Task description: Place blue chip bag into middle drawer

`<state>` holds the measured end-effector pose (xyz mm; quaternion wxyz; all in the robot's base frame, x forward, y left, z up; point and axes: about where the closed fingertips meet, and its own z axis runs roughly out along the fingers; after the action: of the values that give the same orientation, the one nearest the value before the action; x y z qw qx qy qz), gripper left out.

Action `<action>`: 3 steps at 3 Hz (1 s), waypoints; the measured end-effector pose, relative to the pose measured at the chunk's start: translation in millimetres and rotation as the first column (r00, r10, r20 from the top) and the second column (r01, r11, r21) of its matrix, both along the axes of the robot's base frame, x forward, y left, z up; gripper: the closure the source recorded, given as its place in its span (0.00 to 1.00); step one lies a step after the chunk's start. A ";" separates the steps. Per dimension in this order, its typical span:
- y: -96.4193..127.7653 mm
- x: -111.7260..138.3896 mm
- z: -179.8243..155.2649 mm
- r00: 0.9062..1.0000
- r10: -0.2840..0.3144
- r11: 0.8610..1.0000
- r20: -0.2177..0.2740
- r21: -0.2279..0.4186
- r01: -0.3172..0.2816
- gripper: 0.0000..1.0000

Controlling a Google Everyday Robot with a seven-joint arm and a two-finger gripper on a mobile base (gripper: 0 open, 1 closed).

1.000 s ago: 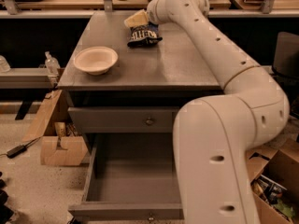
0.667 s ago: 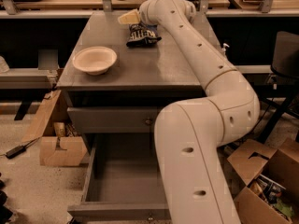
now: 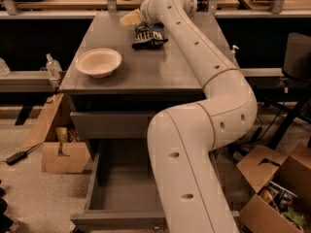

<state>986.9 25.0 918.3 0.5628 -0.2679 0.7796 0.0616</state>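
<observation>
Middle drawer (image 3: 121, 195) is open and nearest, low under the surface (image 3: 160, 72). Beige bowl (image 3: 98, 62) is front-left on top. Blue chip bag (image 3: 148, 35) lies at the far end, well apart from the bowl. End effector (image 3: 132, 18) is just beyond it to the left; can't tell how open it is, but it holds nothing. Bag likely light, soft, slick foil. Pinch a raised crumple gently.

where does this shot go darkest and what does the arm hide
Camera view: darkest under the rear bench flanking the table; the arm hides the right side of the middle drawer; the gripper sits at the table's back, by the blue chip bag.
</observation>
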 end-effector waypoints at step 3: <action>-16.1 -41.6 -27.9 0.968 -0.052 0.986 -0.247 -0.167 0.010 0.00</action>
<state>945.3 8.9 890.4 0.4370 -0.2911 0.8508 0.0216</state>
